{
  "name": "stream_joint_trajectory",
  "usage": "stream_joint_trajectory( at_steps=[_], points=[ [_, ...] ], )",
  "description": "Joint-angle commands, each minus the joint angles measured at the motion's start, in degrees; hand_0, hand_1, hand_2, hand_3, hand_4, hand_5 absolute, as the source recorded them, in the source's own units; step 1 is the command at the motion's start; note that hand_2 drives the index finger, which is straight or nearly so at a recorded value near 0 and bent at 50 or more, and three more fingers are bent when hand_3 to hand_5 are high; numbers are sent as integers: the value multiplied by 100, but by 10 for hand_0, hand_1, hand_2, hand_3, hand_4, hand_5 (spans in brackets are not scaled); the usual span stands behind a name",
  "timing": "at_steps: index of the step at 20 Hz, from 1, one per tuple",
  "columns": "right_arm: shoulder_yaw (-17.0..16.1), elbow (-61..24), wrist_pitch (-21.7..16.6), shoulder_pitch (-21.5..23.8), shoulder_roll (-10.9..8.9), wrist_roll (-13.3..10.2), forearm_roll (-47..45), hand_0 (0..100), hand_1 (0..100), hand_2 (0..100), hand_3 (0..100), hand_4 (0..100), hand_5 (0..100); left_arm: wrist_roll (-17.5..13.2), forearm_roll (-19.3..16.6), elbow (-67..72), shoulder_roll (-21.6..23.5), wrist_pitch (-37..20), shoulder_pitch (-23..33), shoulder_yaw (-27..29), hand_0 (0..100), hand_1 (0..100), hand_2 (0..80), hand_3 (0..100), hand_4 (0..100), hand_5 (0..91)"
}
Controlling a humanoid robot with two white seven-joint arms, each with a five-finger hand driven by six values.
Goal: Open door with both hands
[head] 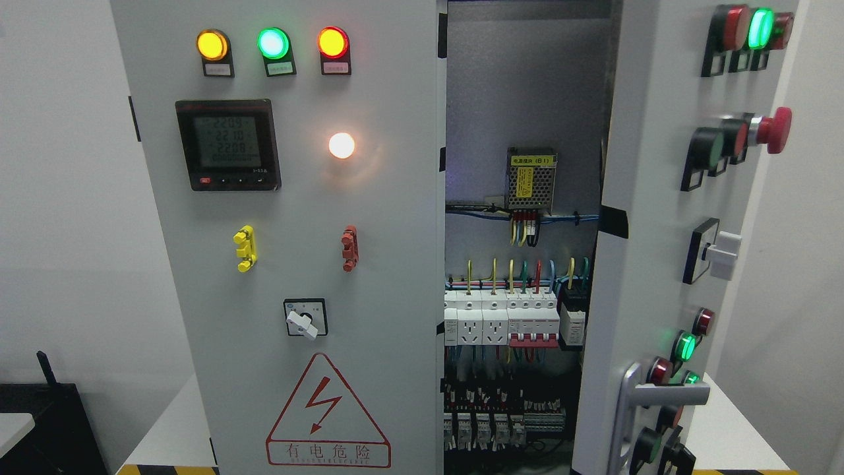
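Observation:
A grey electrical cabinet fills the head view. Its left door (290,264) is closed and carries three lit lamps, a digital meter (227,145), a white lamp, a rotary switch and a red warning triangle. Its right door (659,231) stands swung open toward me, with buttons, lamps and a silver lever handle (659,396) at its lower part. Between the doors the inside shows: a power supply (531,179), coloured wires and rows of breakers (508,316). Neither of my hands nor arms is in view.
A white wall lies to the left and right of the cabinet. A black object (46,422) stands at the lower left. A white platform (171,429) with a yellow-black stripe runs under the cabinet.

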Motion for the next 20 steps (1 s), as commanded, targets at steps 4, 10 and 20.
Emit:
stream_joint_trajectory(
  at_steps=[4, 10, 20],
  points=[
    [1, 0, -2, 0, 0, -4, 4, 227, 0, 0, 0, 0, 0, -1048, 2757, -5255, 1958, -177, 1743, 1774, 0, 0, 0, 0, 27, 0],
    [1, 0, -2, 0, 0, -4, -5, 227, 0, 0, 0, 0, 0, -2385, 4769, -5565, 3328, -116, 2323, 3524, 0, 0, 0, 0, 27, 0],
    [1, 0, -2, 0, 0, -4, 4, 227, 0, 0, 0, 0, 0, -2756, 6433, -5538, 5069, -81, 2517, 4545, 0, 0, 0, 0, 27, 0]
  ],
)
